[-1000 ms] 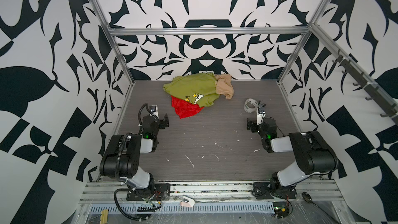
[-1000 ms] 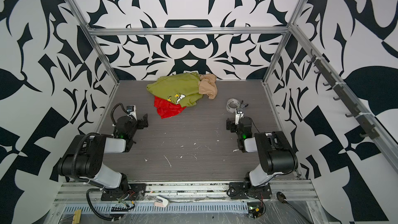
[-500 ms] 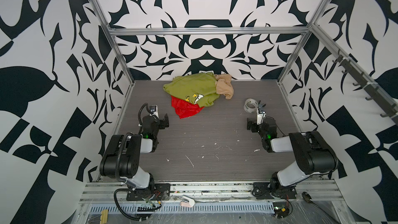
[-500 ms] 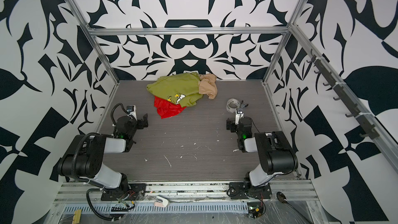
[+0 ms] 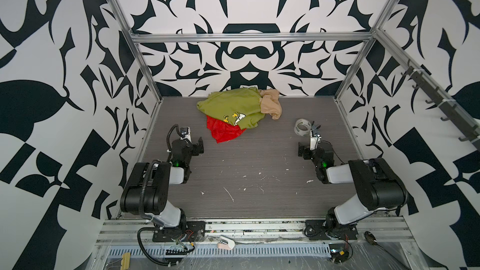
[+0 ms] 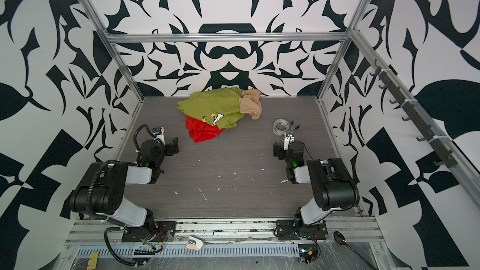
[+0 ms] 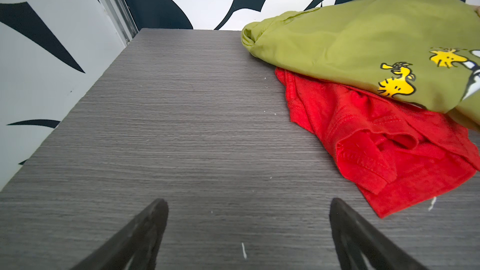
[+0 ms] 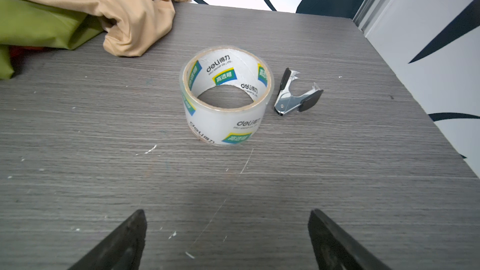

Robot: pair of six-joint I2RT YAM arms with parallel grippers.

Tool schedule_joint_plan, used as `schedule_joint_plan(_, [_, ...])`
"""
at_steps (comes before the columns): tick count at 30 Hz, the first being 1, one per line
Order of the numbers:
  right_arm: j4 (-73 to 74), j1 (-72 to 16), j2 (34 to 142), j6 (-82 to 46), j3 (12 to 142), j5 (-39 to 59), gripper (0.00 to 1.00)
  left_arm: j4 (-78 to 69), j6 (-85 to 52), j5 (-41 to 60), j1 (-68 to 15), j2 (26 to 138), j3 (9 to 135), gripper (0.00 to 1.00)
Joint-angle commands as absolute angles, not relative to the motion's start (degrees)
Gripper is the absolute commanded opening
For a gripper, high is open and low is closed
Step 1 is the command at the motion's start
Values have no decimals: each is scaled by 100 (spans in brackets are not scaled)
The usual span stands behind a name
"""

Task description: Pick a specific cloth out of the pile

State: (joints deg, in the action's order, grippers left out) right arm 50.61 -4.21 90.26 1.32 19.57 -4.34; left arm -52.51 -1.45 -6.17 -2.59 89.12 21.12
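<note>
Cloth [image 5: 225, 133]: red, plain, the lowest layer of the pile [image 5: 233, 110]. It lies on the table [image 5: 259, 159] and juts out from under the printed hem of the shirt [image 5: 230, 103].

Both top views give the whole heap, with a beige cloth [image 5: 271, 105] bunched against the shirt's far end. The left wrist view alone resolves the red stitched hems, a folded-over flap and the shirt's yellow birds. The right wrist view shows only a dim red sliver under the shirt, but adds the print on a tape roll [image 8: 226, 94] and a staple remover [image 8: 297, 94], both apart from the shirt on its beige side.

The exposed red part tapers to a corner pointing away from the shirt, toward the left gripper [image 7: 248, 201]. Its full long axis is hidden under the shirt.

Left gripper and right gripper [image 8: 227, 211]: jaws spread wide, empty, over bare table short of the shirt.

The table is grey wood-grain, scuffed with white flecks. The walls [image 5: 249, 9] are black-and-white patterned in an aluminium frame [image 5: 249, 37].
</note>
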Motion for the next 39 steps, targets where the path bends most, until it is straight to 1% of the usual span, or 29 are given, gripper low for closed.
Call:
schedule_joint_plan(1, [5249,-426,8913,51,2030,-598,99,-5361,-130,-580,-237,8942,2065,99])
schedule_joint_plan(39, [5176,-386,8939,-11,2092,-567,99,-5335,-134,-591,-237,8957,2093,99])
